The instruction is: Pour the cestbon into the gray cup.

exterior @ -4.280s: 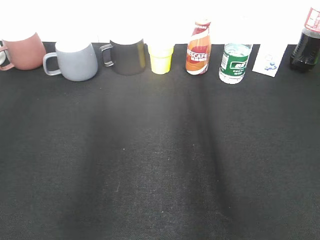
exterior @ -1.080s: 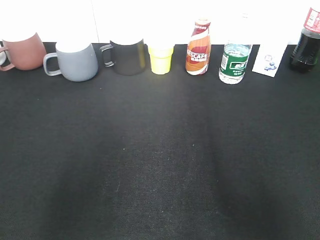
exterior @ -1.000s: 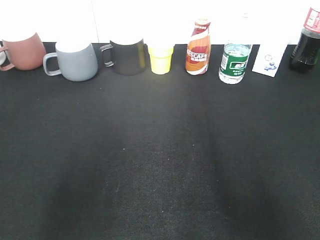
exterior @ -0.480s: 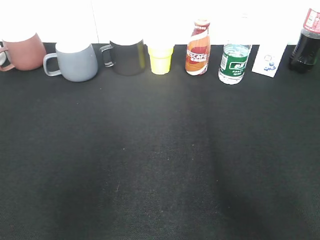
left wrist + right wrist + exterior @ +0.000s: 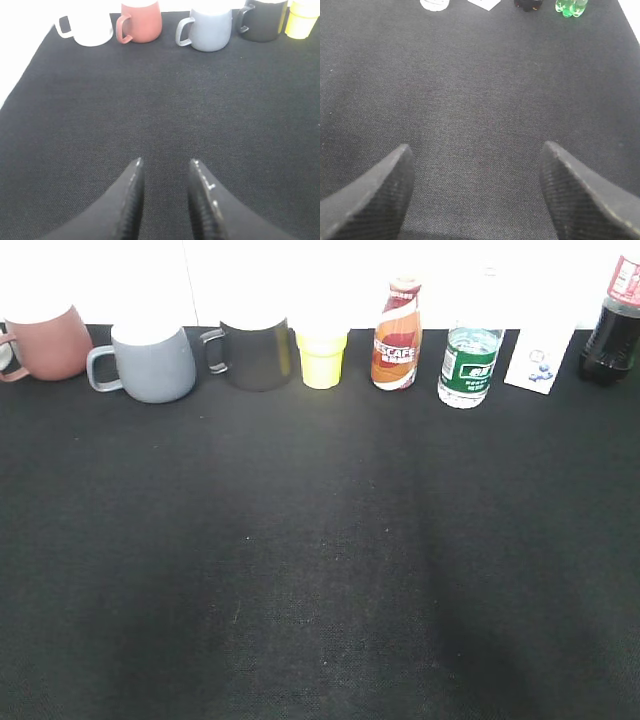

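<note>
I'm at the start: nothing grasped. My right gripper [image 5: 475,165] gapes wide, my left gripper [image 5: 165,172] stands partly parted, both empty. The cestbon [image 5: 470,364] stands right of center; the gray cup [image 5: 152,362] far left. Next, I'd reach right for the bottle.

Small clear plastic bottle with green label [image 5: 469,365]: upright, back row, right. Squat blue-gray matte mug [image 5: 150,362]: upright, back row, left, handle leftward.
</note>
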`<action>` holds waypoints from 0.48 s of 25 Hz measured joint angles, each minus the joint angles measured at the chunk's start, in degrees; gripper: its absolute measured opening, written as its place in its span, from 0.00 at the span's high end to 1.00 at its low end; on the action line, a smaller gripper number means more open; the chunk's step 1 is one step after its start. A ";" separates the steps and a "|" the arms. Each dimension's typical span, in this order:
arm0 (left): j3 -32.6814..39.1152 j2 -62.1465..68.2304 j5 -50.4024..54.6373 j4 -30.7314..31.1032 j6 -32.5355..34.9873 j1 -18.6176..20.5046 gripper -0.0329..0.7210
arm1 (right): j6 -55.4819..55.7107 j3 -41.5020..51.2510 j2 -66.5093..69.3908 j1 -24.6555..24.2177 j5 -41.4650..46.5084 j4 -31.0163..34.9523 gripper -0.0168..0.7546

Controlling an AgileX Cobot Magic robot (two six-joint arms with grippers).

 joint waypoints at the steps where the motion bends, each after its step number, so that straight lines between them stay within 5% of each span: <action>1: 0.00 0.00 0.00 0.00 0.00 0.00 0.64 | 0.00 0.00 0.00 0.00 0.00 0.00 0.22; 12: 0.00 0.00 0.00 0.00 0.00 0.00 0.64 | 0.00 0.00 0.00 0.00 0.00 0.00 0.22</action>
